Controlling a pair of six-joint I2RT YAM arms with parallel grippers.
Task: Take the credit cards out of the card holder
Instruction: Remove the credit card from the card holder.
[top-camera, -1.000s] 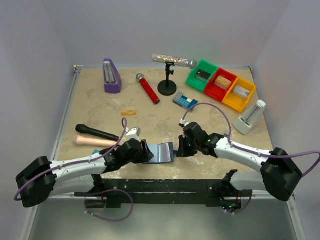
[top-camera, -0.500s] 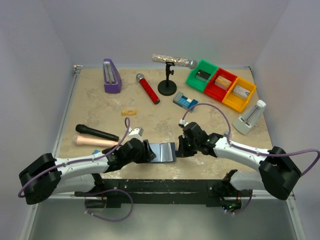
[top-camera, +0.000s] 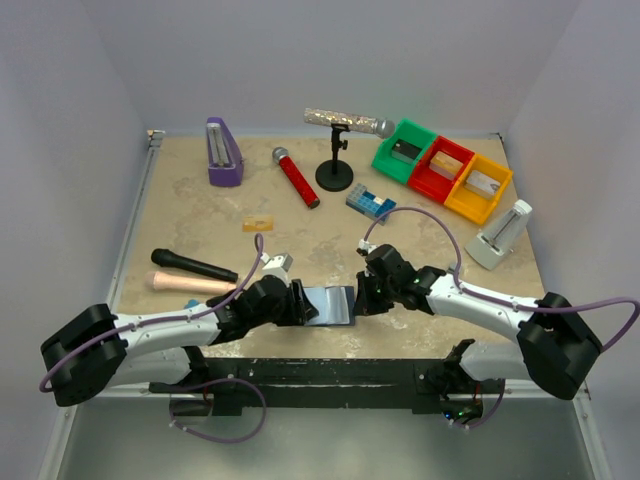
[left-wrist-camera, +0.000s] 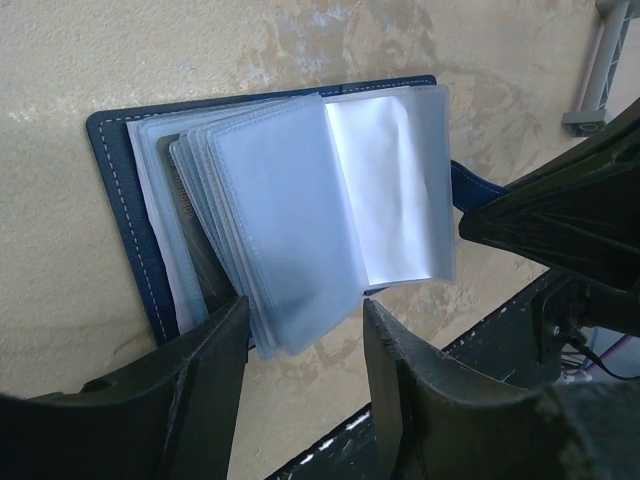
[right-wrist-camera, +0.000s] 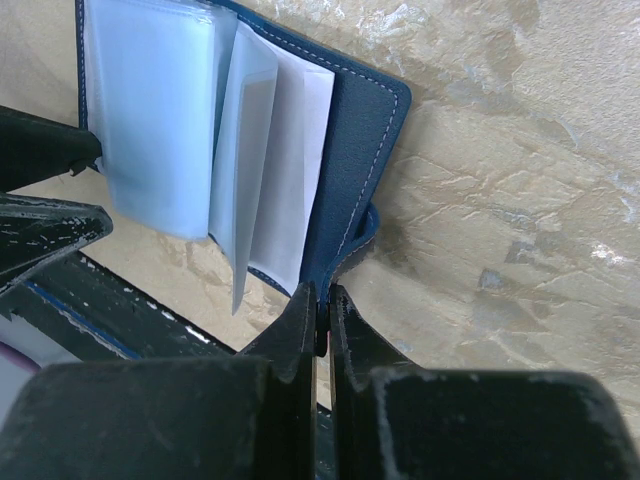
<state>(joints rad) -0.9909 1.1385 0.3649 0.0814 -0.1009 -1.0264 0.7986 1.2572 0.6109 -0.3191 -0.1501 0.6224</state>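
Card holder (top-camera: 328, 303) lies open at near edge of table (top-camera: 190, 205). Right gripper (right-wrist-camera: 320, 300) pinched shut on its cover edge. Left gripper (left-wrist-camera: 303, 335) half-open, empty, straddling floppy, slick sleeves (left-wrist-camera: 290, 220). Credit cards (left-wrist-camera: 192, 230) likely stiff, thin: pinch an exposed edge.

Red mic (top-camera: 296, 177), purple metronome (top-camera: 223, 152), 3 bins (top-camera: 388, 160)

Dark-blue card holder (left-wrist-camera: 115, 200) open flat, sleeves fanned.
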